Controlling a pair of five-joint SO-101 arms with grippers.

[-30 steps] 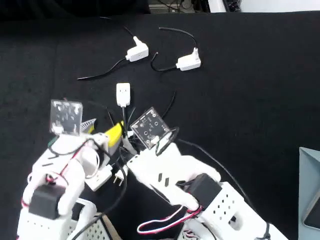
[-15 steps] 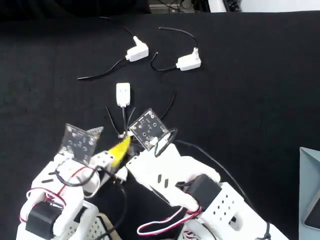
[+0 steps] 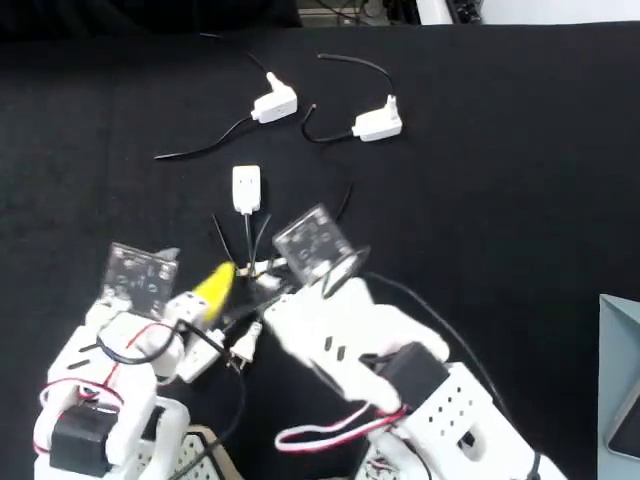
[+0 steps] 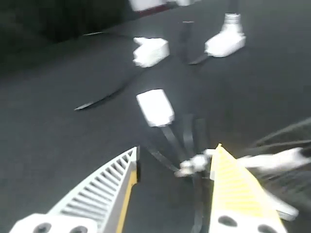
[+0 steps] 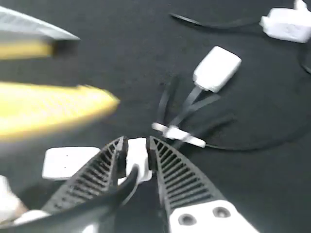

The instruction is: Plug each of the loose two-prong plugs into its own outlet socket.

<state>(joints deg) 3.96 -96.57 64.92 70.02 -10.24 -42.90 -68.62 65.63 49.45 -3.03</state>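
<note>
Two white outlet sockets with plugs [image 3: 272, 103] [image 3: 378, 122] already in them lie at the far side of the black table, each with two short black leads. A small white outlet socket [image 3: 246, 188] [image 4: 155, 107] [image 5: 216, 68] lies nearer, with black leads running toward the arms. In the right wrist view my right gripper [image 5: 136, 141] is shut on a white plug [image 5: 137, 158]. My left gripper [image 4: 177, 148] is open just short of the socket, above a small white connector [image 4: 194, 165]; its yellow finger [image 3: 215, 285] shows from above. Another plug [image 3: 245, 348] with bare prongs lies between the arms.
A white block [image 3: 200, 360] [image 5: 65, 162] lies by the left arm's base. Thin black leads [image 3: 235, 240] cross the table between socket and grippers. A grey object [image 3: 620, 380] sits at the right edge. The far and right parts of the table offer open room.
The left arm has drawn back to the left, its yellow finger now farther from the right arm. The right arm's wrist has shifted slightly up and right.
</note>
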